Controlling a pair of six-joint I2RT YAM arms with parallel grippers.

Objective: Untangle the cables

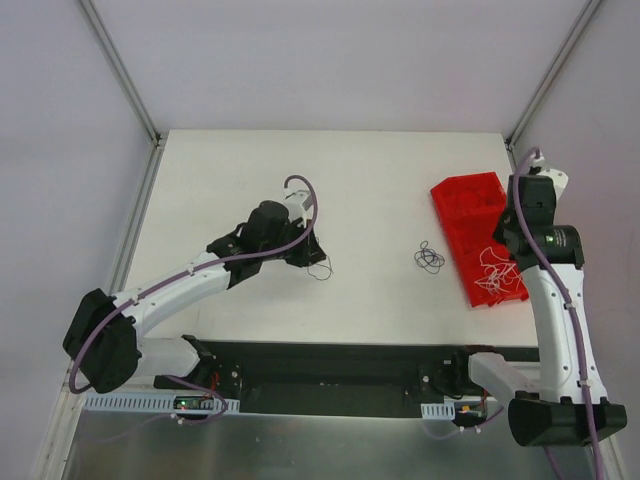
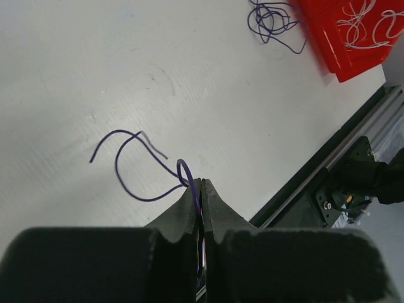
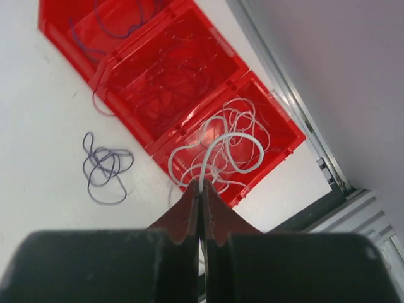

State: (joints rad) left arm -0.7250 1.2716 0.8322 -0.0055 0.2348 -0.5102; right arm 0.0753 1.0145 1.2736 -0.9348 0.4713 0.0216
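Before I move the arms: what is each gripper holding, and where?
Left gripper pinches a purple cable at a small loop. Right gripper pinches a white cable that trails into the red tray; which part cannot be told.

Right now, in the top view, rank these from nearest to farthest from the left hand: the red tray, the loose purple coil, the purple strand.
1. purple strand, pinched in the left hand.
2. purple coil, mid-table, to the right.
3. red tray, far right, holding white cables.
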